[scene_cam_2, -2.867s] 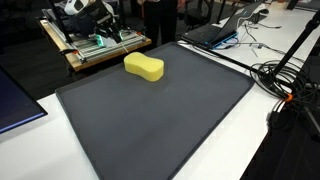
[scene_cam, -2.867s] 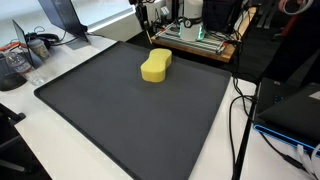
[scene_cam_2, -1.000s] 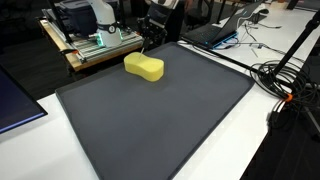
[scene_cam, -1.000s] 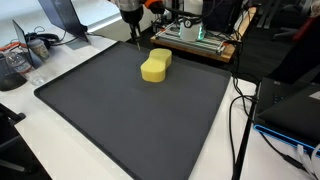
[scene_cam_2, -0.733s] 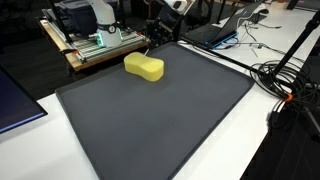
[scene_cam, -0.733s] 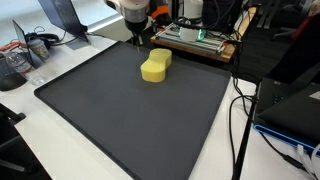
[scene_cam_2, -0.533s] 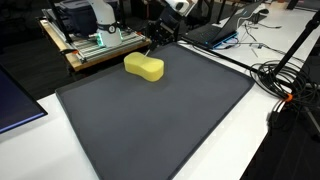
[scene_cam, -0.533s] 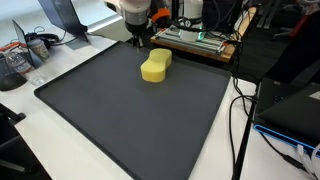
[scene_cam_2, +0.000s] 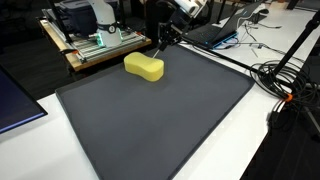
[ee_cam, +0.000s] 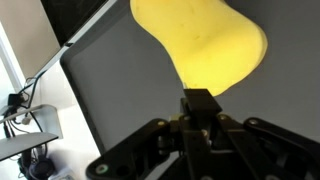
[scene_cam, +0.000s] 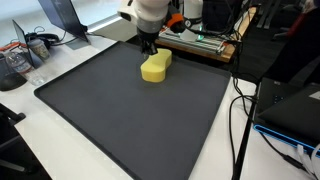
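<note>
A: Start wide. The white tabletop (scene_cam: 35, 150) carried the big black mat (scene_cam: 130, 115), and neither had shifted at all.

B: Agreed, the mat (scene_cam_2: 170, 120) lay just as it had. The wooden board (scene_cam: 200, 42) with its electronics sat beyond the far edge, same as before.

A: And the yellow sponge (scene_cam: 155, 66)?

B: It lay flat on the mat, near the far edge, in both exterior views (scene_cam_2: 144, 67). It hadn't budged over those few seconds.

A: So the arm was the news.

B: Absolutely. A few seconds earlier the gripper (scene_cam: 148, 47) was back by the wooden board, off the mat. It had swung in over the mat and was still moving above the sponge's far end (scene_cam_2: 160, 46).

A: What about the fingers?

B: Closed on a thin stick. The exterior views showed it: the stick pointed down from the fingers (ee_cam: 200, 108), with the sponge (ee_cam: 205, 45) filling the wrist picture just ahead of them.

A: Touching it?

B: Couldn't tell. The stick's tip sat right at the sponge's edge, touching or a hair short.

A: So what did it mean?

B: The approach was still under way, and closed like that, the gripper (ee_cam: 197, 97) had no hold on the sponge.
</note>
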Tool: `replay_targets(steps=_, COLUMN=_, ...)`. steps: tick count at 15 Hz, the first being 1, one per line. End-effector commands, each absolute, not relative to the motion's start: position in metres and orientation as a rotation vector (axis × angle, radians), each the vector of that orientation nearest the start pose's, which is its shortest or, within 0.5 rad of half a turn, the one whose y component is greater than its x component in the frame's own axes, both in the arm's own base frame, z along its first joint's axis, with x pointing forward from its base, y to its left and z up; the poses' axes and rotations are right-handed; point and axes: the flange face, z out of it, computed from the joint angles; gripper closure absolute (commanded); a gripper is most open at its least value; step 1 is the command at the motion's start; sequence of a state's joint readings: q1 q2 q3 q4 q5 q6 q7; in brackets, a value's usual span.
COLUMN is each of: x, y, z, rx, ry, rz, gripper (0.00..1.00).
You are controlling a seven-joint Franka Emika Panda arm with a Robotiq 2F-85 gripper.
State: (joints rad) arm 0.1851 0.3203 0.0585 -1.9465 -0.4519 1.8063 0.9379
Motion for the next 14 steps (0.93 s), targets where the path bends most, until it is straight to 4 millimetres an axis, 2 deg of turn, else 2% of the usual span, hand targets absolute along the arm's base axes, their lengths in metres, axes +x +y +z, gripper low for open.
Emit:
replay_targets(steps=1, x=0.560, y=0.142, z=0.277, rx=2.420, ry=-0.455, rz=-0.164, gripper=0.97)
replay_targets(steps=7, x=0.543, y=0.213, z=0.249, rx=2.302, ry=-0.131, rz=-0.095, gripper=0.97)
replay_targets(steps=10, x=0.526, y=0.246, z=0.237, rx=2.295, ry=0.020, rz=-0.071, gripper=0.97)
replay_targets(steps=14, x=0.494, y=0.283, z=0.233, rx=2.251, ry=0.141, rz=-0.039, gripper=0.97)
